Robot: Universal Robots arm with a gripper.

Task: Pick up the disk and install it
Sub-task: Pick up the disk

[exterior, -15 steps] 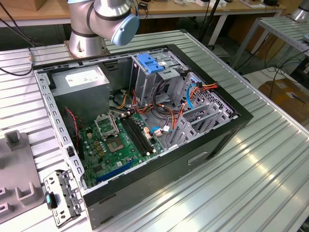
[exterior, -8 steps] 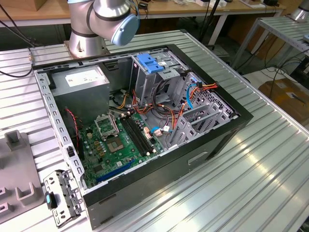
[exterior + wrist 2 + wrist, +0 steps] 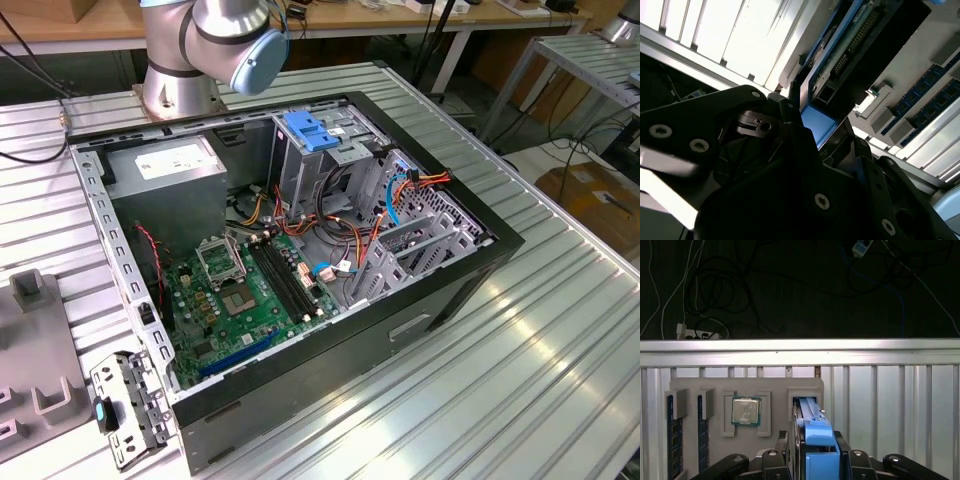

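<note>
Carrying everything, table [image 3: 560, 330]: ribbed alu top; its edge rail runs just past the tray, dark floor w/ cables [image 3: 715, 300] beyond.
PC case [image 3: 300, 400]: lies open on its side, near the tray, on the exterior view's right of it; board, wires and drive cage [image 3: 330, 150] crowd the inside, little spare room betw. them.
Tray [image 3: 750, 385]: grey parts holder w/ cut slots, close to table edge.
Disk [image 3: 820, 455]: stands on edge in tray's end slot, next to the CPU pocket; circuit-board side seen in second wrist view. Judged stiff, metal, heavy for its size, shock-sensitive; flat faces slick, so the blue rails are the place to hold, off the board.
Slot walls: hug both disk faces; open air on the gripper's side of the tray.
Gripper [image 3: 812, 440]: jaws narrow, set against both sides of disk's blue end; looks clamped.
CPU [image 3: 746, 410]: in tray pocket beside disk.
RAM sticks [image 3: 673, 435]: tray's far end from disk.
</note>
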